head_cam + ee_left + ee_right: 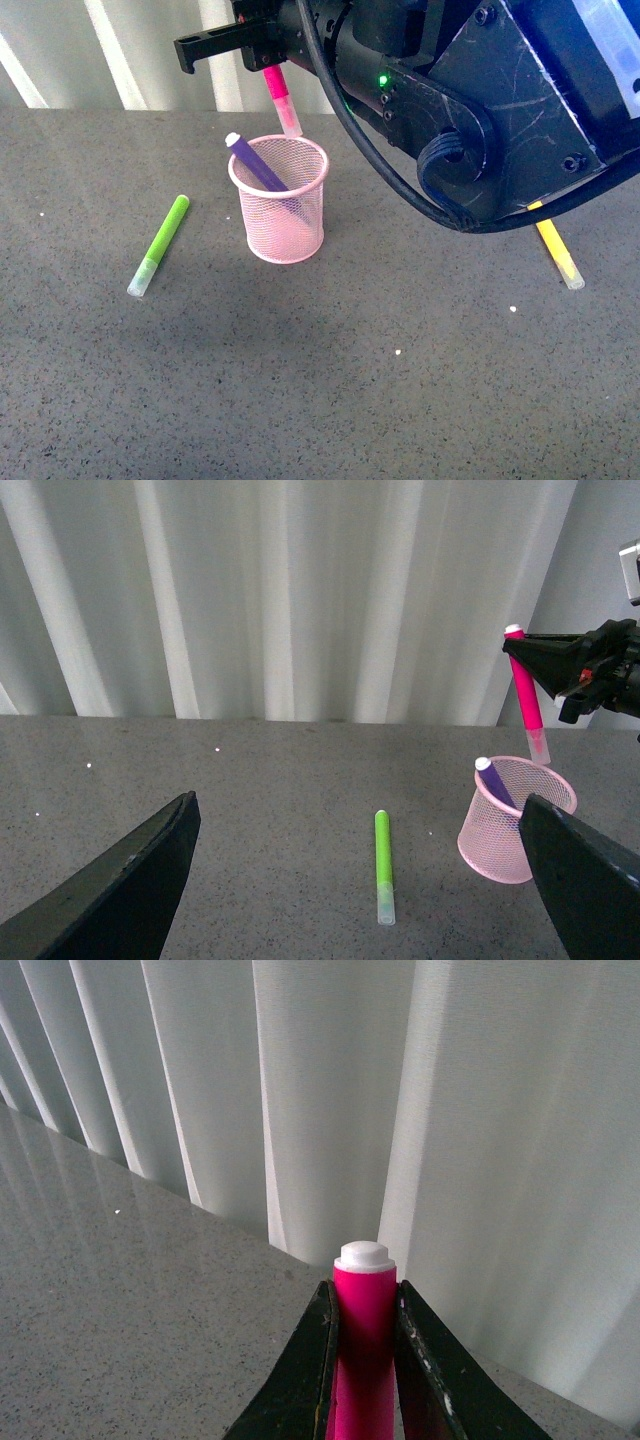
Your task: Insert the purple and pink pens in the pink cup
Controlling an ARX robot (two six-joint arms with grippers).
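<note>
R gripper (365, 1305) clamping pink pen (281, 98) above cup (292, 240).
Pen's tip hanging over cup's far rim; purple pen (256, 165) leaning inside cup; L gripper (358, 805) gaping wide.

The right pincer (265, 60) grips the pink pen (282, 100) nearly upright, clear cap down, at the far rim of the pink cup (290, 235). The purple pen (258, 165) leans inside the cup. On the counter (350, 380), a green pen (160, 245) lies left of the cup. A yellow pen (558, 255) lies to the right, partly behind the arm.
</note>
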